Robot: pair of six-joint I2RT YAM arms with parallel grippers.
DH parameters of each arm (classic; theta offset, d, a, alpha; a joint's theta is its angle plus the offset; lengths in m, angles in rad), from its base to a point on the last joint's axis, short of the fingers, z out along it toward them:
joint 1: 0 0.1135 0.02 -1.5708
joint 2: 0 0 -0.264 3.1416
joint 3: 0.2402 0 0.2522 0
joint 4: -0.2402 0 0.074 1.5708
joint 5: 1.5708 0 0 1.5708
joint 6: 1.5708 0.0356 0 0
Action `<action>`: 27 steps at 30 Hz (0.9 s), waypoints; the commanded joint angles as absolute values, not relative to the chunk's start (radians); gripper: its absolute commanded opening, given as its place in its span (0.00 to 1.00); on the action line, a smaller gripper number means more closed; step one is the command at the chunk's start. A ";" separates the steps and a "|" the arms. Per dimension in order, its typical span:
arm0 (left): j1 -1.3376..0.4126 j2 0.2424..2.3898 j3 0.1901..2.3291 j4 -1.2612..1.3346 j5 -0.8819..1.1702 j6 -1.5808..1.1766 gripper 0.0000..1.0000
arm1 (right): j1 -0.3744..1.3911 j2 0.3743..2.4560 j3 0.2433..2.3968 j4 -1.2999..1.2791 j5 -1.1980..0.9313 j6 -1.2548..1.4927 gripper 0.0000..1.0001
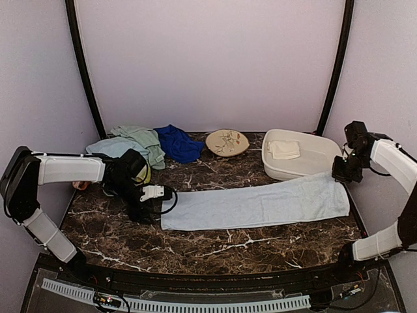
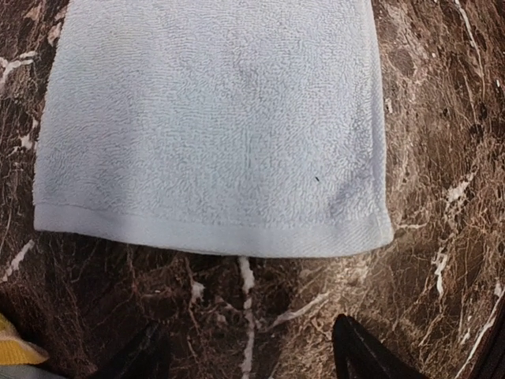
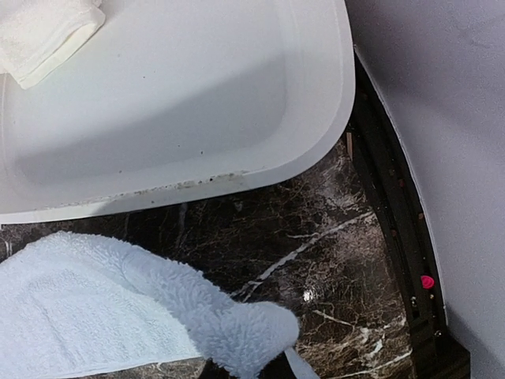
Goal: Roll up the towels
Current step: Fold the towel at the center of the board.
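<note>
From above, the long light blue towel [image 1: 260,203] lies flat as a strip across the middle of the table [image 1: 260,251], running from the left side almost to the right edge. The left gripper [image 1: 151,195] sits low at the strip's left end. The right gripper [image 1: 344,171] is over its far right corner. More towels [image 1: 140,142], pale green, light blue and royal blue, are heaped at the far left corner, near the plate [image 1: 227,142]. The white tub [image 1: 319,160] stands at the far right with a cream towel [image 1: 283,149] inside.

The left wrist view shows the strip's short hem straight and flat on the marble, just ahead of two dark fingertips [image 2: 359,355]. They are spread apart with nothing between them, so this hand is open and empty.

The right wrist view shows the strip's corner bunched and lifted off the table near the tub's rim, rising to where the fingers meet. That hand is closed and seems to pinch this corner.

The step in hand looks like moving the strip's right end by its corner. To do it well, the right hand should move the far end smoothly so the cloth neither wrinkles nor skews.
</note>
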State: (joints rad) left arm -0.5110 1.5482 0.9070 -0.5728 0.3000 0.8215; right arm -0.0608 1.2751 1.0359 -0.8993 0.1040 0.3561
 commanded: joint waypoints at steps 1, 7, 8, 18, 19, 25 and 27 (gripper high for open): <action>-0.509 1.538 0.962 -0.592 0.296 0.783 0.74 | -0.041 1.241 1.083 -0.897 0.013 0.364 0.00; -0.452 1.497 0.940 -0.603 0.292 0.795 0.74 | 0.231 1.301 1.113 -0.839 -0.038 0.520 0.00; -0.437 1.488 0.936 -0.606 0.295 0.801 0.75 | 0.274 1.315 1.118 -0.821 -0.053 0.547 0.00; -0.350 1.406 0.860 -0.588 0.304 0.848 0.75 | 0.579 1.535 1.306 -0.720 -0.104 0.686 0.00; -0.350 1.405 0.853 -0.581 0.305 0.848 0.74 | 0.604 1.560 1.331 -0.714 -0.106 0.693 0.00; -0.350 1.407 0.832 -0.563 0.290 0.857 0.74 | 0.718 1.733 1.505 -0.713 -0.115 0.710 0.00; -0.351 1.403 0.826 -0.557 0.290 0.860 0.74 | 0.744 1.780 1.547 -0.700 -0.134 0.717 0.00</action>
